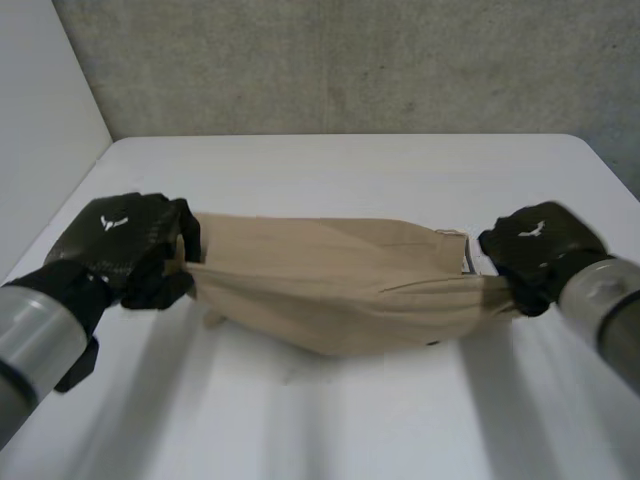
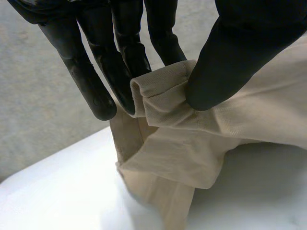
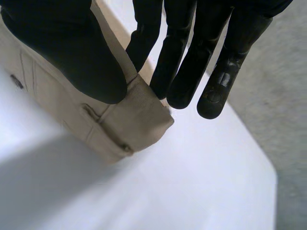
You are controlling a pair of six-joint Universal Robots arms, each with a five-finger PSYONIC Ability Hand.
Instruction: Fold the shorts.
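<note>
Grey forearm of the left arm (image 1: 35,345) sits closest to the head camera. Its left hand (image 1: 125,240) has one end of the tan shorts (image 1: 340,280) and the right hand (image 1: 535,250) has the other. The garment is strung between them over the white tabletop (image 1: 350,420). Its middle sags so low that I cannot tell whether it touches.

From the left wrist, the thumb (image 2: 230,62) pins a rolled hem (image 2: 160,88) against almost straight fingers (image 2: 88,86). It is a pinch at the very edge, and a lower layer of cloth hangs loose beneath it. From the right wrist, that hand's thumb (image 3: 81,57) clamps the waistband corner (image 3: 139,117) against its straight fingers (image 3: 180,81), again with only a little fabric taken in.

The main risk, as I judge it, is slippage. Both holds are shallow, so pulling the hands further apart or swinging the cloth quickly could draw an edge out from under a thumb and drop that end. The free layer at the left end may trail behind and leave a crooked, bunched fold. The slack belly could also drag on the tabletop and crease if the hands come down before the cloth is laid out, and uneven hand heights would skew the fold line.
</note>
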